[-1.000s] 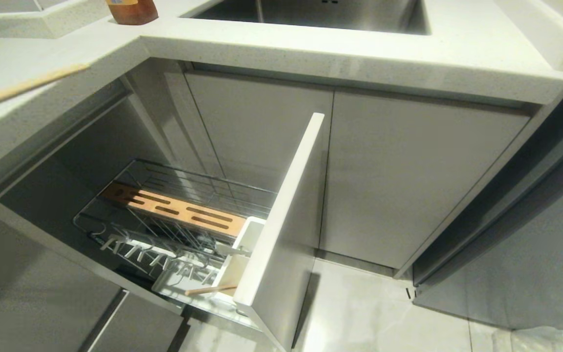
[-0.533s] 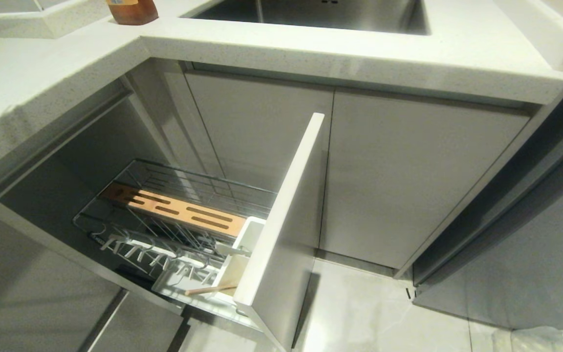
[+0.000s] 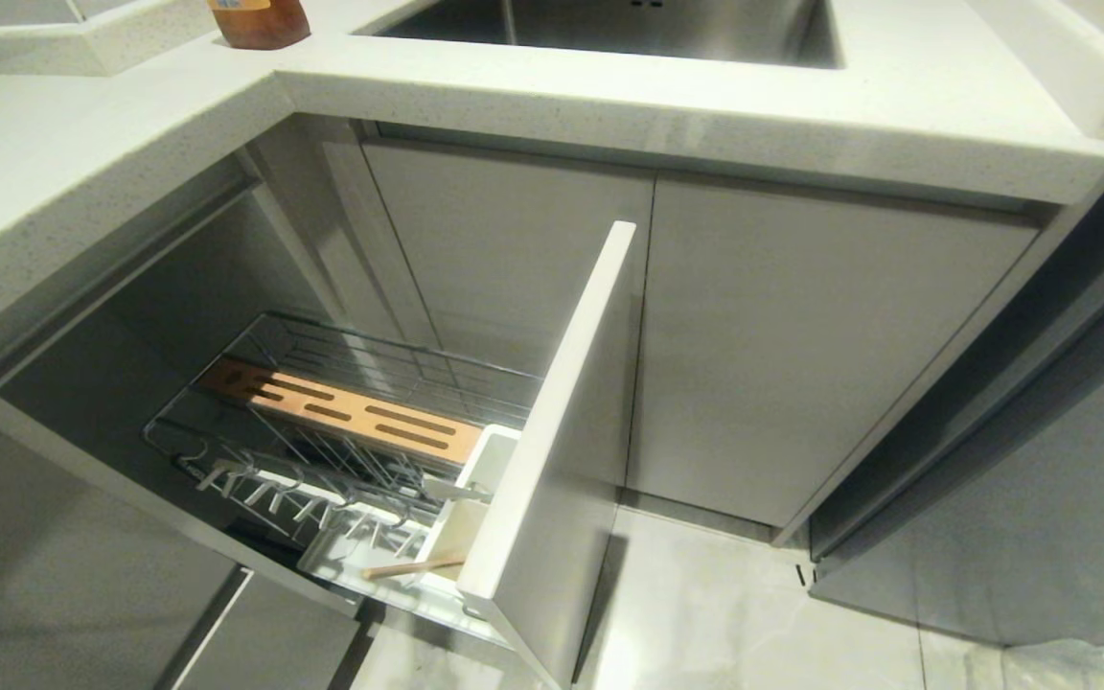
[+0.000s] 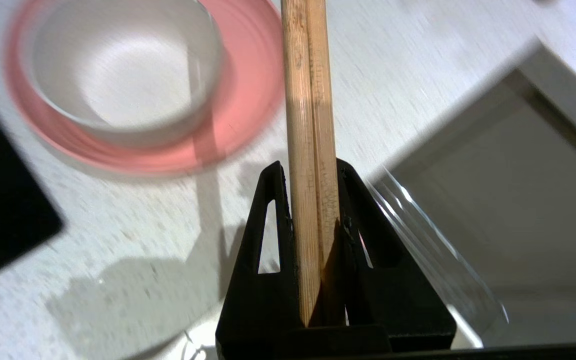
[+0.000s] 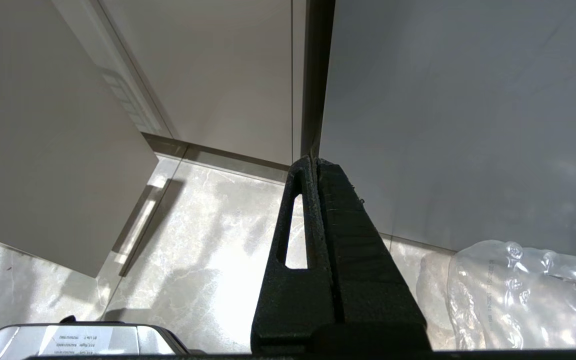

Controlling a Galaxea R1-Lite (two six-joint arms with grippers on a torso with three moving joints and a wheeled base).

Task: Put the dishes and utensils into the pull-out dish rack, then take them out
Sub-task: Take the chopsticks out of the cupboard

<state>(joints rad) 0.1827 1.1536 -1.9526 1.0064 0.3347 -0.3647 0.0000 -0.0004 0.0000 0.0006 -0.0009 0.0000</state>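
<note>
The wooden stick that crossed the counter at the head view's left edge a second ago is gone from that view; the rack, the sink and the cabinets sit where they did.

Nearest, in the left wrist view, the left gripper [image 4: 313, 200] is clamped on a pair of chopsticks [image 4: 309, 100] — two pale bamboo sticks side by side, grain showing, running straight out past the black fingertips. Under them lies a speckled white counter [image 4: 133, 235]. Beyond the gripper a cream bowl [image 4: 118, 65] sits inside a pink plate [image 4: 243, 110], both blurred, with a black slab [image 4: 3, 210] just beside the plate.

The right gripper [image 5: 315, 167] hangs low by the floor, its fingers pressed together on nothing. Near it are crinkled clear plastic [image 5: 523, 290] and a grey box [image 5: 78, 340] whose label is too small to read.

In the head view the rack [image 3: 341, 450] stands pulled out of the corner cabinet: chrome wire, a slotted wooden strip [image 3: 341, 407], a tall white front panel [image 3: 562, 431]. One more wooden stick [image 3: 413, 567] lies near the panel, by the white cups [image 3: 475, 489]. Farther back are the sink [image 3: 629, 24] and an amber bottle [image 3: 260, 19] — its label is cut off.
</note>
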